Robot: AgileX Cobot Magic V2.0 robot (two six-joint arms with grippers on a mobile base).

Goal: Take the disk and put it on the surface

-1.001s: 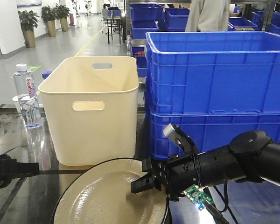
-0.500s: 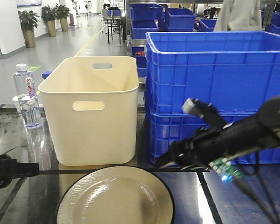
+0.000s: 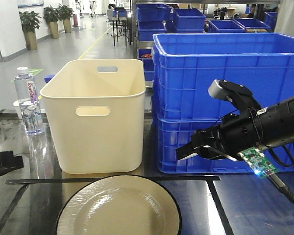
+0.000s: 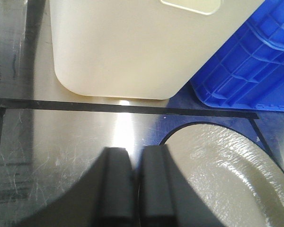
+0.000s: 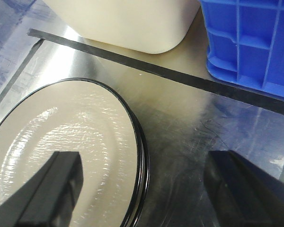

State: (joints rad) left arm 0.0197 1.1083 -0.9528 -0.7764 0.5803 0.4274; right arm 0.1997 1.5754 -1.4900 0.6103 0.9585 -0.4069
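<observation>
- The disk [image 3: 118, 208], a round cream plate with a black rim, is seen flat and face up on the surface [image 3: 225, 205], so no long axis is shown.
- The right gripper [image 3: 196, 149] is held spread and empty at its 2 o'clock.
- The left gripper [image 4: 132, 184], apparently closed on nothing, is held raised, clear of the disk to its left.
</observation>
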